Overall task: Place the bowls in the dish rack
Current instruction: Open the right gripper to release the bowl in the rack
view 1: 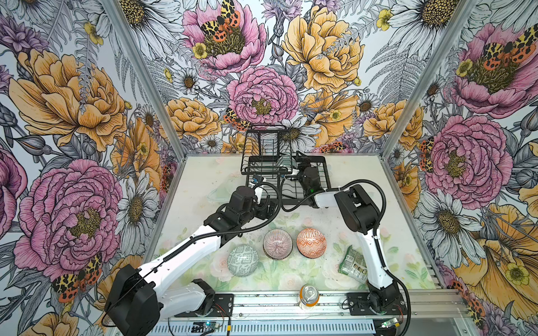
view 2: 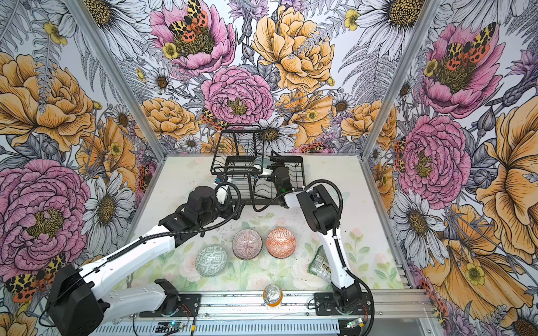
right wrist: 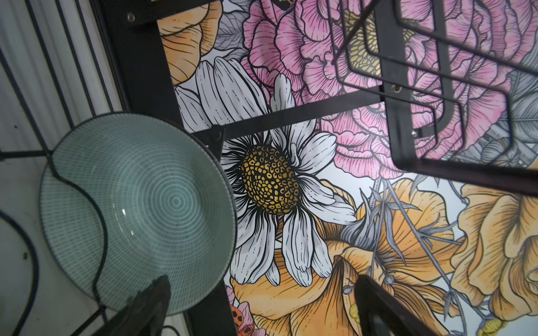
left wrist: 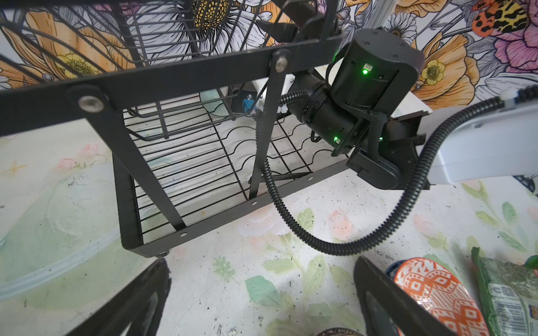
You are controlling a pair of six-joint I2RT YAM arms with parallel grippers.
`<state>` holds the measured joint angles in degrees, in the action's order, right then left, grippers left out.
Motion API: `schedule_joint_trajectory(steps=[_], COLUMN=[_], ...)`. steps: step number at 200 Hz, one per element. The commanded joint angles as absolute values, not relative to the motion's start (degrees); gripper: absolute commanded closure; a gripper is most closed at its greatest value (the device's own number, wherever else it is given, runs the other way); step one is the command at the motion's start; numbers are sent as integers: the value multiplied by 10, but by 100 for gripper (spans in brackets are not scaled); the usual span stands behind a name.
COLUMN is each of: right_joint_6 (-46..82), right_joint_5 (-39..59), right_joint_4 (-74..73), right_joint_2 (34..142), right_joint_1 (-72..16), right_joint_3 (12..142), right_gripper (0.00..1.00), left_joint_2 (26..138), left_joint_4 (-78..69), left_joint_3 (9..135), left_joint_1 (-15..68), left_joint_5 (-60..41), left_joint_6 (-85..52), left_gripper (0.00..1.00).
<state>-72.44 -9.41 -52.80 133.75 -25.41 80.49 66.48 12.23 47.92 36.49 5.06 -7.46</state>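
The black wire dish rack (view 1: 259, 145) (view 2: 233, 145) (left wrist: 186, 72) stands at the back of the table. A pale teal bowl (right wrist: 136, 209) (view 1: 283, 163) stands on edge between the wire dividers of its lower tier. My right gripper (right wrist: 262, 291) (view 1: 301, 160) is inside the rack, open. The teal bowl is beside one finger (right wrist: 151, 302), not between the jaws. Three bowls lie near the front: grey-green maze (view 1: 243, 260) (view 2: 211, 260), pink-striped (view 1: 278, 243) (view 2: 247, 243) and orange-white (view 1: 311, 242) (view 2: 281, 242) (left wrist: 436, 293). My left gripper (left wrist: 262, 279) (view 1: 268, 208) hangs open and empty over bare table in front of the rack.
A green snack packet (view 1: 353, 263) (left wrist: 509, 293) lies beside the right arm's lower link. A drink can (view 1: 309, 295) (view 2: 272, 295) stands on the front rail. The right arm's black cable (left wrist: 334, 247) loops down in front of the rack.
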Motion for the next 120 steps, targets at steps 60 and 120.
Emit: schedule_joint_trajectory(steps=[60,120], right_joint_6=[-646,-568], right_joint_5=[-86,-99], right_joint_4=[-517,-497], right_joint_2=[1183,1073], right_joint_1=[-236,-234], right_joint_3=[643,540], right_gripper=[1,1], left_joint_2=[633,614], left_joint_4=[126,145], left_joint_3=[458,457], left_joint_1=[349,343], left_joint_5=[68,74], left_joint_6=[-67,-68], left_gripper=[1,1])
